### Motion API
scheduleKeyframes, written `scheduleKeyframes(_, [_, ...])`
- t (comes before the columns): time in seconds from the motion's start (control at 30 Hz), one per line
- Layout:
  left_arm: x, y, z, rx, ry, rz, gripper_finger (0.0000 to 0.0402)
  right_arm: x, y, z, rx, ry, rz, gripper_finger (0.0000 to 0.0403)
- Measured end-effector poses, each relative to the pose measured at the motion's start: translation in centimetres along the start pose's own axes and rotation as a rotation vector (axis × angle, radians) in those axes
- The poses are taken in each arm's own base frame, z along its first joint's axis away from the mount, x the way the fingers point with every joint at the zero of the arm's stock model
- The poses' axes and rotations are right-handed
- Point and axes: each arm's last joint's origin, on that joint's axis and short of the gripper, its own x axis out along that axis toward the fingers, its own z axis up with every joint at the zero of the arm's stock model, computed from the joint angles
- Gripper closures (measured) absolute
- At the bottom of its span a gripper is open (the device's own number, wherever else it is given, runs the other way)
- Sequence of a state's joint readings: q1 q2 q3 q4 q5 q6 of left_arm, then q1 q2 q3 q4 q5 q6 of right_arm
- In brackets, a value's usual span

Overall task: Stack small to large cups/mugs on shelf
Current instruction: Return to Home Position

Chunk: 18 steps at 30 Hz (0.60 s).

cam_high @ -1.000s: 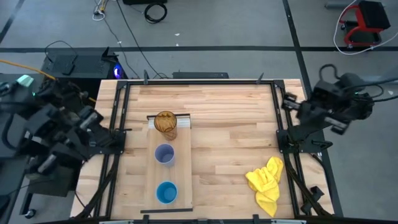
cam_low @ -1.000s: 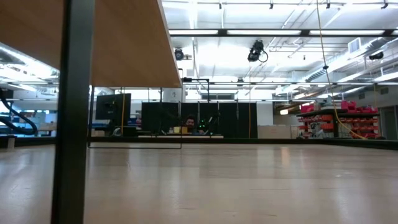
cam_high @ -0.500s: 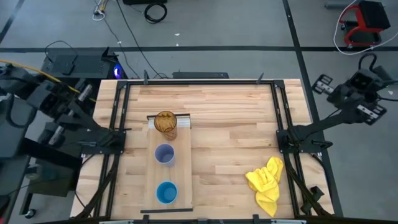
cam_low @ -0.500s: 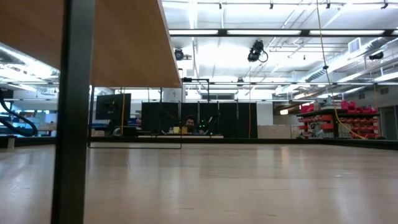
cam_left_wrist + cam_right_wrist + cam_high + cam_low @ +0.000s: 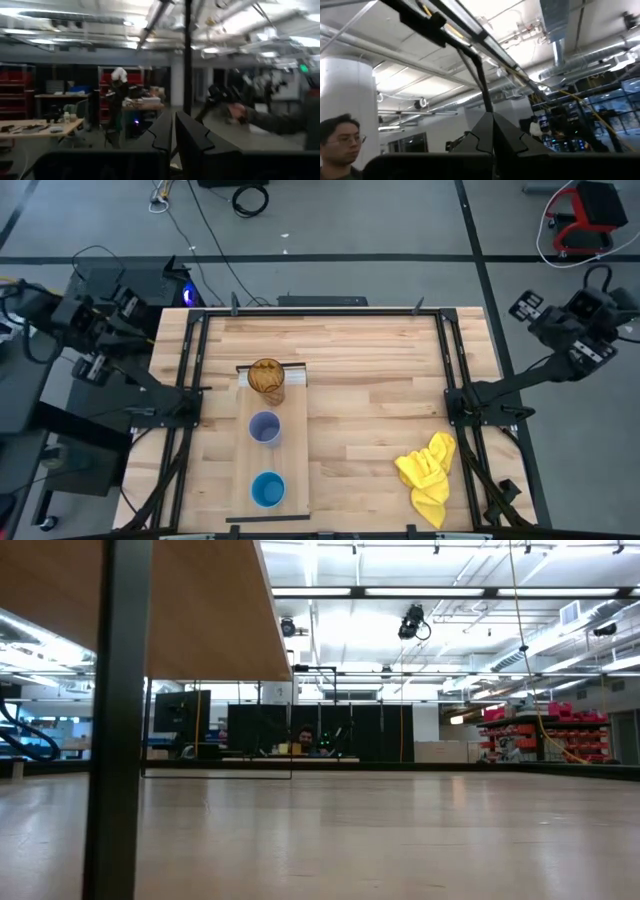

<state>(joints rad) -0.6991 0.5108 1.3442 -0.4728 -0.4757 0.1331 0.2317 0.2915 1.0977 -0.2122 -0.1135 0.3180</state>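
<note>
On the long pale shelf board (image 5: 290, 470), which stands raised above the table left of the middle, three cups stand upright in a row. The amber tumbler (image 5: 267, 380) is at the far end, the lavender cup (image 5: 264, 427) in the middle, and the blue cup (image 5: 268, 489) at the near end. My left gripper (image 5: 128, 304) hangs off the table's left side, and its fingers are shut and empty in the left wrist view (image 5: 173, 135). My right gripper (image 5: 526, 307) hangs off the table's right side, shut and empty (image 5: 492, 132).
A crumpled yellow cloth (image 5: 428, 467) lies near the table's near right corner. Black frame rails (image 5: 452, 380) run along the table's left and right sides. A person (image 5: 339, 145) shows in the right wrist view, beyond the table.
Both arms have swung outward from the table's sides. My left gripper has gone slightly down and toward the far side, and my right gripper has gone toward the right, beyond the table's edge. The cups and the cloth have stayed where they were.
</note>
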Motion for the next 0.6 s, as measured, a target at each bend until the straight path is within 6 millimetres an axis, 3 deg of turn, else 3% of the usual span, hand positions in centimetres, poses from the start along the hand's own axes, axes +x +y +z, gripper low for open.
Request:
scheduleKeyframes(0.13, [-1.6,0.7,-1.6,-0.043,-0.057,0.038,0.0377,-0.6,-0.1,0.0,0.014,-0.027,-0.052,0.0393])
scheduleKeyframes(0.23, [-2.0,0.7,-3.0,-0.044,-0.049,0.018,0.0378,0.1,-0.7,-1.5,0.071,0.01,-0.056,0.0393])
scheduleKeyframes(0.43, [-1.9,-0.2,-5.8,-0.105,-0.018,-0.155,0.0369,2.1,-2.7,-7.9,0.197,0.015,0.044,0.0393])
scheduleKeyframes(0.6, [-1.5,-0.7,-7.8,-0.123,0.015,-0.174,0.0367,2.4,-4.3,-12.8,0.219,0.018,0.082,0.0393])
